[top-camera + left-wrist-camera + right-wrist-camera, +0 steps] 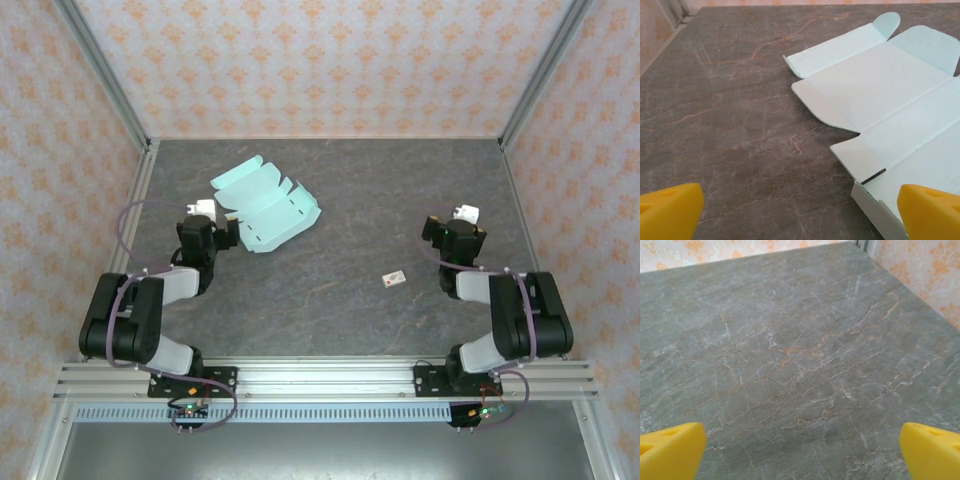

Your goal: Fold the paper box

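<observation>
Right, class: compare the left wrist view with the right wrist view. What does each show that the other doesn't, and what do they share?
Left wrist view: the paper box, unfolded flat, its near corner by the left claw. Right wrist view: the table's far right corner, the wall along the right side. Shared: the grey marbled table, patterned wall, yellow fingertips wide apart: the right claw is open too.
</observation>
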Available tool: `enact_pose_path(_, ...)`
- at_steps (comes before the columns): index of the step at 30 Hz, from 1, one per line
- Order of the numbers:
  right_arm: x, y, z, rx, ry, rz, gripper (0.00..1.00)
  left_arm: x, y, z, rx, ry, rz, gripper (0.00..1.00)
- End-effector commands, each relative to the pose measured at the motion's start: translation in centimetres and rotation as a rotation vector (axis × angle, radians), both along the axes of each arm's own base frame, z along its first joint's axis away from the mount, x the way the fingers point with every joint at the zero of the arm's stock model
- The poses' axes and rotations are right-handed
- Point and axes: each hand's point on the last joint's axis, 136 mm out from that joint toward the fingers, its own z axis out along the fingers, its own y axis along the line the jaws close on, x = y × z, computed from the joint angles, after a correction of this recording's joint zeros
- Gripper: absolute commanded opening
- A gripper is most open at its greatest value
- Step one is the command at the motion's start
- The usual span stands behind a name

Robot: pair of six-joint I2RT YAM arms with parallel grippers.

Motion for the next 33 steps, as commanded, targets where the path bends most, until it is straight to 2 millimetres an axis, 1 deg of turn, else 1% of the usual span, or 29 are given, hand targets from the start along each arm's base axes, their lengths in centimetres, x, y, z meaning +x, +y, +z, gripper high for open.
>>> enact_pose_path(1, -1.3, -2.0, 5.0, -0.012, -0.095, -0.169, 0.99, -0.9, 2.3, 3.9, -0.040, 0.004, 0.174, 1.00)
enact_pose_path(2, -2.2, -2.9, 6.0, 0.024, -0.115, -0.245, 0.99, -1.5, 2.7, 4.6, -0.078, 0.003, 0.226, 1.00)
enact_pose_path(3, -3.1, -3.4, 7.0, 0.074, -0.128, -0.297, 0.99, -2.3, 3.0, 5.4, -0.131, -0.006, 0.281, 1.00)
enact_pose_path(4, -3.7, -3.2, 7.8, 0.137, -0.140, -0.308, 0.99, -3.1, 3.1, 6.2, -0.198, -0.021, 0.330, 1.00)
enact_pose_path(5, -3.8, -2.6, 8.5, 0.192, -0.151, -0.287, 1.00, -3.7, 3.1, 6.8, -0.259, -0.036, 0.364, 1.00)
enact_pose_path(7, -3.7, -0.6, 9.8, 0.306, -0.174, -0.227, 0.99, -4.6, 2.5, 7.7, -0.401, -0.070, 0.400, 1.00)
enact_pose_path(8, -3.4, 0.9, 10.3, 0.355, -0.164, -0.174, 0.98, -4.6, 1.8, 8.1, -0.464, -0.078, 0.383, 1.00)
enact_pose_path(11, -2.6, 5.9, 10.9, 0.394, -0.075, -0.029, 0.95, -3.8, -1.5, 8.5, -0.598, -0.035, 0.263, 1.00)
enact_pose_path(12, -2.4, 7.7, 10.8, 0.380, -0.033, 0.020, 0.95, -3.5, -2.7, 8.3, -0.604, 0.012, 0.216, 1.00)
enact_pose_path(13, -2.3, 9.7, 10.6, 0.366, 0.010, 0.075, 0.95, -3.4, -3.6, 7.8, -0.571, 0.073, 0.183, 1.00)
enact_pose_path(14, -2.2, 11.6, 10.4, 0.347, 0.052, 0.137, 0.95, -3.5, -3.9, 7.1, -0.519, 0.128, 0.182, 1.00)
enact_pose_path(15, -2.2, 13.5, 10.2, 0.325, 0.094, 0.197, 0.95, -3.6, -3.7, 6.3, -0.464, 0.183, 0.209, 1.00)
enact_pose_path(16, -2.1, 15.2, 9.5, 0.298, 0.141, 0.231, 0.95, -3.6, -3.1, 5.5, -0.437, 0.230, 0.245, 1.00)
enact_pose_path(17, -2.1, 16.2, 9.0, 0.282, 0.172, 0.247, 0.95, -3.5, -2.8, 4.9, -0.429, 0.259, 0.259, 0.99)
enact_pose_path(18, -2.1, 17.2, 8.4, 0.272, 0.202, 0.261, 0.95, -3.2, -2.4, 4.2, -0.444, 0.279, 0.270, 0.99)
enact_pose_path(20, -2.0, 19.0, 7.4, 0.274, 0.240, 0.290, 0.95, -2.2, -2.3, 2.7, -0.539, 0.295, 0.276, 0.98)
enact_pose_path(22, -1.7, 20.5, 6.5, 0.277, 0.271, 0.314, 0.95, -1.0, -2.9, 1.0, -0.621, 0.332, 0.266, 0.95)
enact_pose_path(24, -1.4, 21.6, 5.8, 0.276, 0.298, 0.325, 0.95, 0.0, -3.8, -0.1, -0.646, 0.380, 0.231, 0.91)
enact_pose_path(28, -1.1, 22.9, 4.7, 0.260, 0.350, 0.343, 0.95, 1.0, -4.8, -1.7, -0.668, 0.446, 0.195, 0.82)
enact_pose_path(30, -1.1, 23.7, 4.0, 0.261, 0.374, 0.360, 0.95, 1.1, -5.0, -2.2, -0.671, 0.460, 0.185, 0.74)
enact_pose_path(33, -1.3, 25.7, 2.5, 0.297, 0.439, 0.417, 0.95, 0.9, -5.1, -2.8, -0.668, 0.475, 0.177, 0.59)
